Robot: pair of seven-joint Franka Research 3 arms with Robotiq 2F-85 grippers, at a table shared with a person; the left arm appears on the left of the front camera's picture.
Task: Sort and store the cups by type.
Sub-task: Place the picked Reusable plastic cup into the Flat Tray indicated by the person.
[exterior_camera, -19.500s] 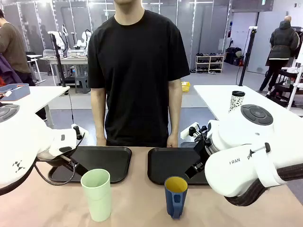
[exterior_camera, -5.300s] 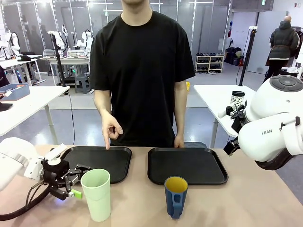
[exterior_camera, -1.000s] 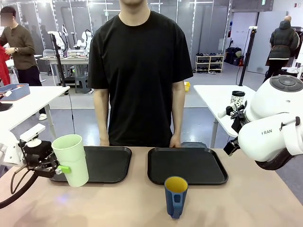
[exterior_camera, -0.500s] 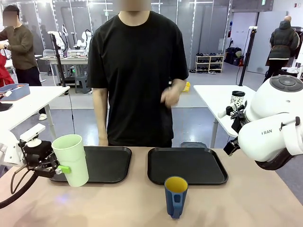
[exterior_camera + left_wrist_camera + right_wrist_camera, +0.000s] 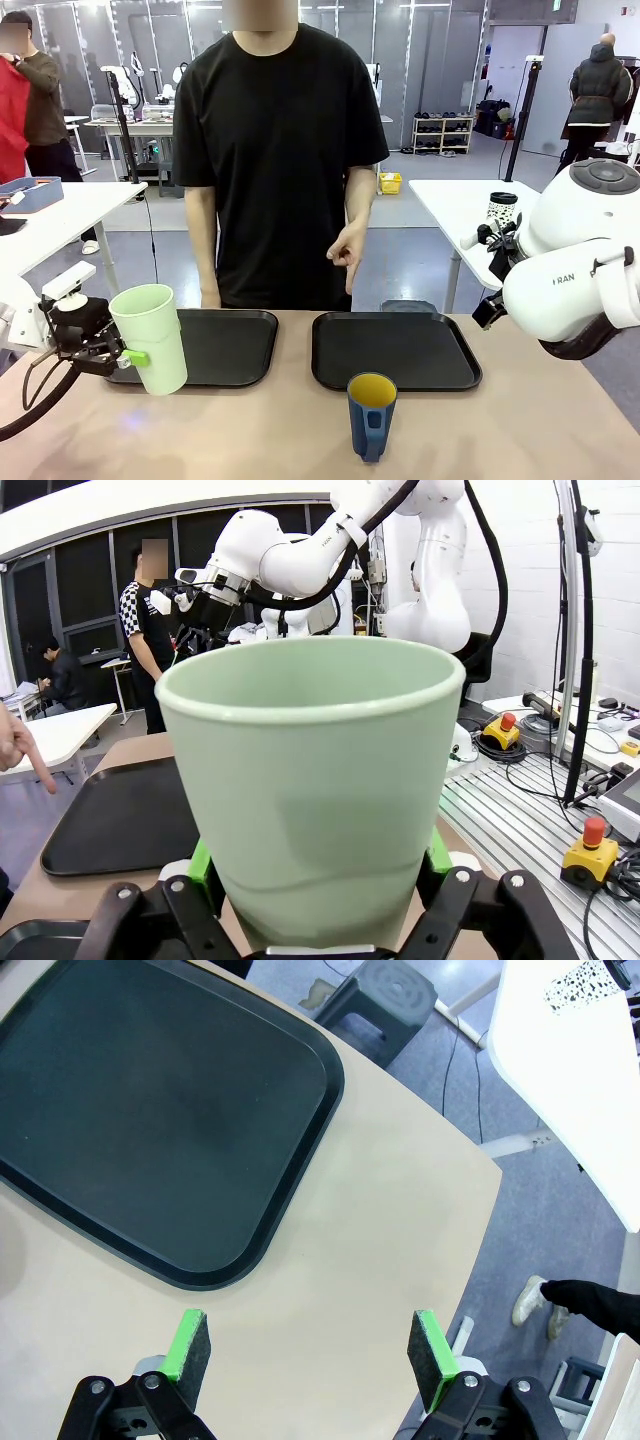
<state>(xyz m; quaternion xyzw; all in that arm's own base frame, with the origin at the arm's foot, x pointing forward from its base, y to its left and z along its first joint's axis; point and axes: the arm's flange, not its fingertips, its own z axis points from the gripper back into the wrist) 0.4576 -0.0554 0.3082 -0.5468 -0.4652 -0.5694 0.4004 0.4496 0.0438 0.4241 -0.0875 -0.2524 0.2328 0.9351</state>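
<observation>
Tumbler stays clamped in the left jaws, unplaced, tray just beside them; only the person's hand moved, pointing down. Right jaws wide, empty.

The green tumbler sits between the fingers of the left gripper, its base cut off by the bottom edge, and it hides most of both green pads. Ahead of the right gripper, the black tray runs past the top and left edges.
</observation>
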